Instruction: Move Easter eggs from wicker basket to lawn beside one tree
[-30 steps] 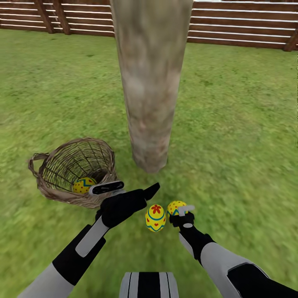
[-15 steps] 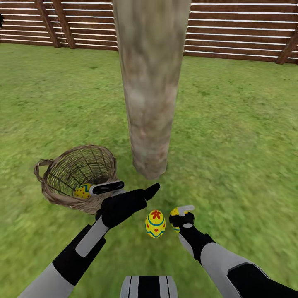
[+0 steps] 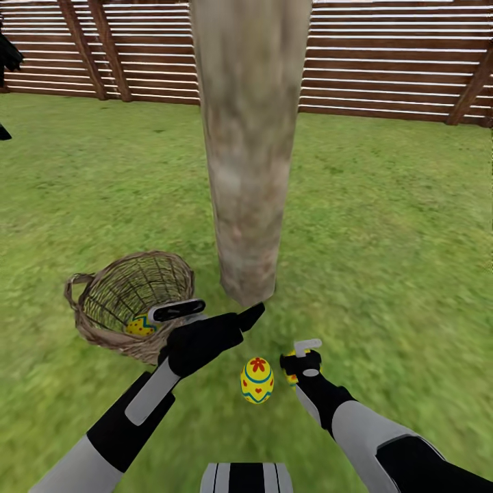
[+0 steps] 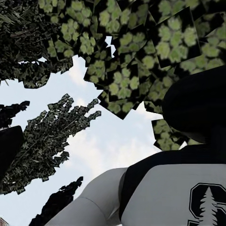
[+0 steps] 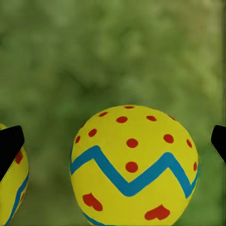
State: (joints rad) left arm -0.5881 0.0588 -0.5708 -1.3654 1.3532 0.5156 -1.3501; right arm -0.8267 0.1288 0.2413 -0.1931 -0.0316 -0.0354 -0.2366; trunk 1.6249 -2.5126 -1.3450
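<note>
The wicker basket [image 3: 130, 305] lies tilted on the lawn [image 3: 383, 226] left of the tree [image 3: 250, 150], with one Easter egg [image 3: 140, 324] inside it. A flower-marked egg [image 3: 257, 380] stands on the grass in front of the trunk. Beside it a dotted egg [image 3: 289, 357] [image 5: 134, 165] is half hidden by my right gripper [image 3: 299, 356] [image 5: 114, 143], which is open; its fingertips [image 5: 9, 146] stand wide on either side of the egg, apart from it. My left gripper [image 3: 213, 313] is open and holds nothing, next to the basket's rim. The left wrist view looks up at leaves and sky.
A brown slat fence [image 3: 397, 75] closes the garden behind the tree. Dark foliage [image 3: 7, 58] shows at the far left edge. Open grass spreads to the right of the trunk and behind the basket.
The whole view has shifted: basket, eggs and trunk base sit lower in the picture and more fence shows. Both arms hold their pose. The dotted egg is now more hidden behind my right gripper.
</note>
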